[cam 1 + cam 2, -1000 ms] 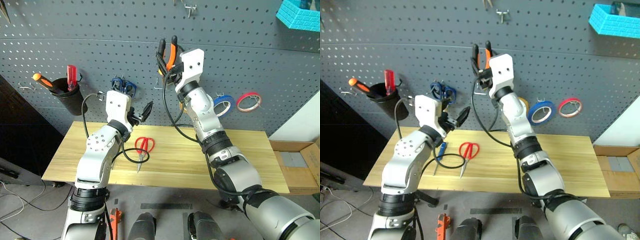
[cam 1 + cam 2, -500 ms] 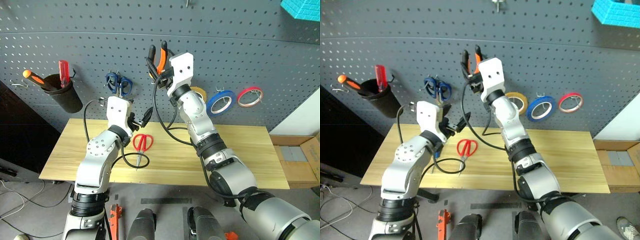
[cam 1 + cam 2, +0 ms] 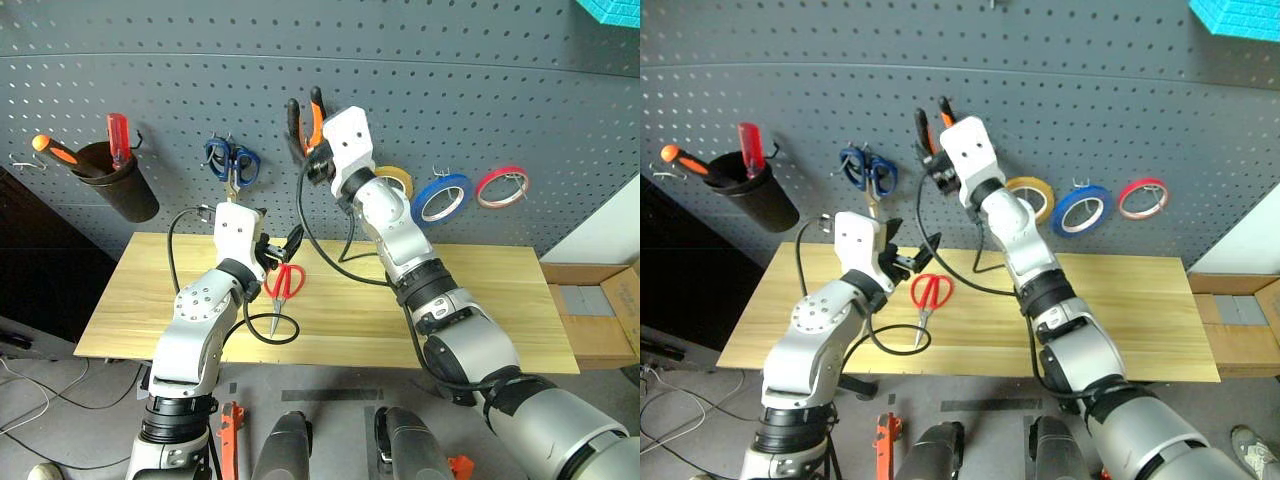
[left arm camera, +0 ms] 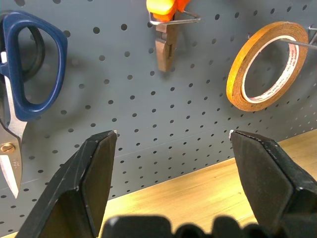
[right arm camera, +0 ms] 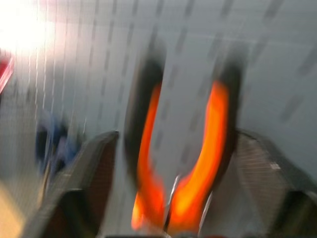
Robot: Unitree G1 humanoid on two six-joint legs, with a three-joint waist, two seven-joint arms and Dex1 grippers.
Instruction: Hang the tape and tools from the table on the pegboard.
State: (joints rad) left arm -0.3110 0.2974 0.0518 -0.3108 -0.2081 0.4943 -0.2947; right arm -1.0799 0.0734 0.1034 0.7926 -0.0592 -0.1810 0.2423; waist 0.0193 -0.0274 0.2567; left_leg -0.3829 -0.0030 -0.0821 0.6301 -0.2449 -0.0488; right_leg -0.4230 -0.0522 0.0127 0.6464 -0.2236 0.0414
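- Pliers (image 4: 166, 29) hang on a pegboard (image 3: 480, 90) hook, shown in the left wrist view; their handles sit between the right gripper's (image 5: 173, 148) spread, blurred fingers.
- Left gripper (image 4: 171, 136) open, empty.
- Red-handled scissors (image 3: 285, 285) lie on the table (image 3: 480, 300).

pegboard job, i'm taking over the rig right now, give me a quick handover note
Left gripper: open, empty, facing the pegboard.
Right gripper: fingers apart on either side of the pliers, which hang on a hook.
Done: tape on its hook, pliers hung.
Left: red scissors lie on the table by the left arm. Screwdriver: can't see it now, check under the left arm.
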